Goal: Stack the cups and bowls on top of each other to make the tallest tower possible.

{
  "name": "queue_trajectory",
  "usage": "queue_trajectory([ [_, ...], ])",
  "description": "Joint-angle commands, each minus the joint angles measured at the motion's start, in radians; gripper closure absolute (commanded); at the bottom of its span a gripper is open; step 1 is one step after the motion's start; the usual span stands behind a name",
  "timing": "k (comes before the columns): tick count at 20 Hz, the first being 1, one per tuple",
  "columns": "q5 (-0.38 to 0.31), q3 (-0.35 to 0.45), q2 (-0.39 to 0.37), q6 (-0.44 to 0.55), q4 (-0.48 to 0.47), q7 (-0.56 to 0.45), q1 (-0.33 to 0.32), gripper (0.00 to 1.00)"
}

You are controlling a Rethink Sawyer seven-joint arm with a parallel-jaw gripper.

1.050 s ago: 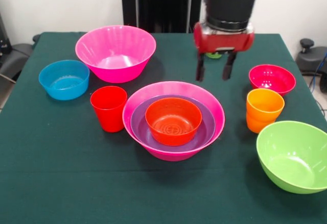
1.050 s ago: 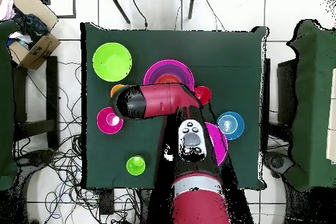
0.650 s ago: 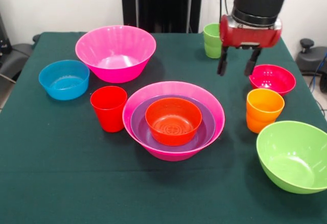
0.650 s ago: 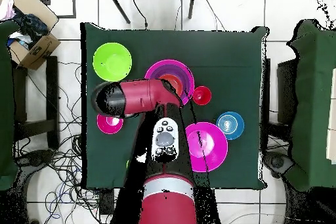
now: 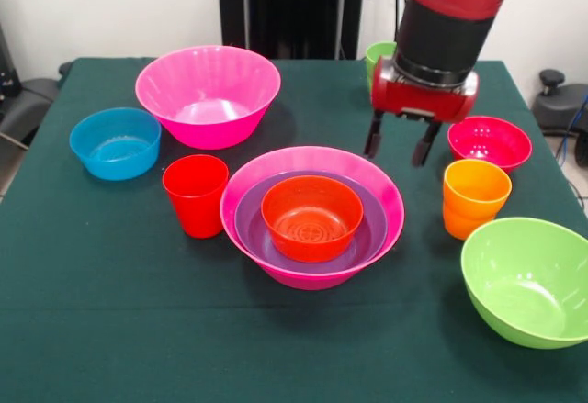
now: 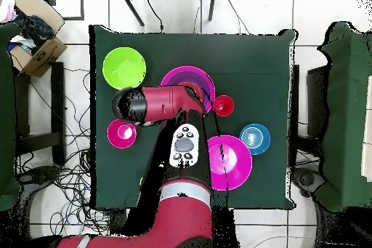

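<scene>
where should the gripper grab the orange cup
By the rim, from straight above: the orange cup stands upright with its mouth open, so one finger can go inside and one outside. The open gripper hangs nearby; the green bowl sits close in front, crowding a side approach.

The table (image 5: 110, 330) was viewed closely from its 6 o'clock edge, looking toward 12. It (image 6: 254, 56) was also seen from high overhead, straight down, turned half round. The tabletop was shared.
</scene>
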Motion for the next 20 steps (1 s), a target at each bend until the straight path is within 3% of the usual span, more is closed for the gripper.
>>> queue_trajectory([
  [1, 0.057, 0.020, 0.093, 0.100, -0.092, 0.182, 0.002, 0.00],
  [6, 0.086, 0.017, 0.105, 0.075, -0.081, 0.206, 0.039, 0.00],
  [18, 0.163, -0.059, 0.029, 0.152, -0.042, 0.270, 0.150, 0.00],
  [20, 0.180, -0.058, 0.026, 0.126, -0.016, 0.281, 0.162, 0.00],
])
